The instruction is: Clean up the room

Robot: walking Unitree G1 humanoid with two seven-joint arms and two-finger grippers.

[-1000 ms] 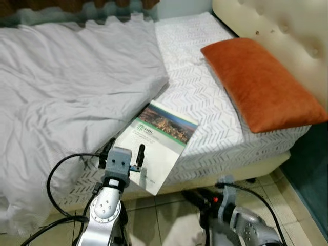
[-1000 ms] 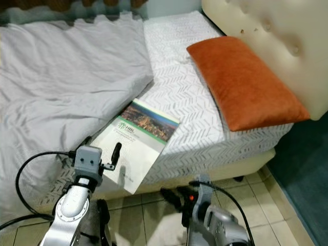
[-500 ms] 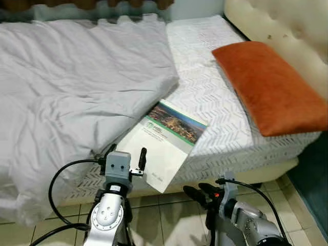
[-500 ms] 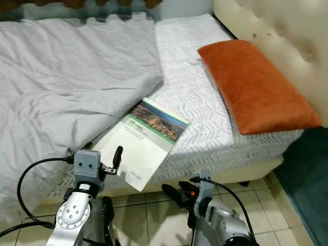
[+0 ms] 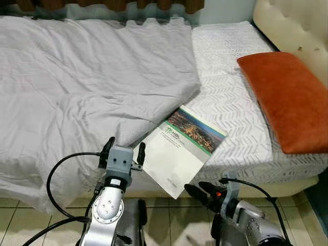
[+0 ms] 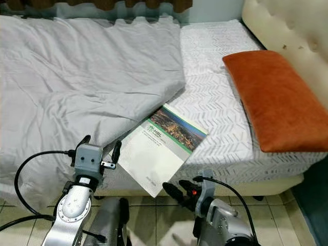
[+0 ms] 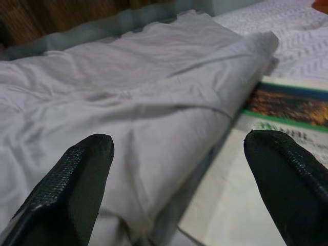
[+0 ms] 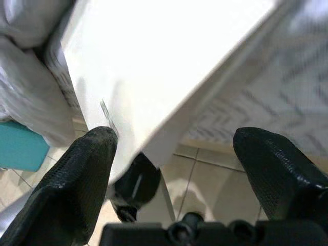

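A white booklet with a city photo and a green stripe lies on the bed's near edge, one corner hanging past the mattress. Its upper left edge is tucked under the rumpled grey blanket. My left gripper is raised just left of the booklet, fingers open and empty, over the blanket's fold. My right gripper is just right of the booklet's overhanging corner, open with nothing in it. An orange pillow rests at the right by the headboard.
The cream tufted headboard stands at the right. The patterned white sheet lies bare between blanket and pillow. Tiled floor runs along the bed's front. A dark curtain hangs behind the bed.
The camera has swung left, so the bed, booklet and pillow sit further right in the picture. Both grippers have moved a little, open and empty.
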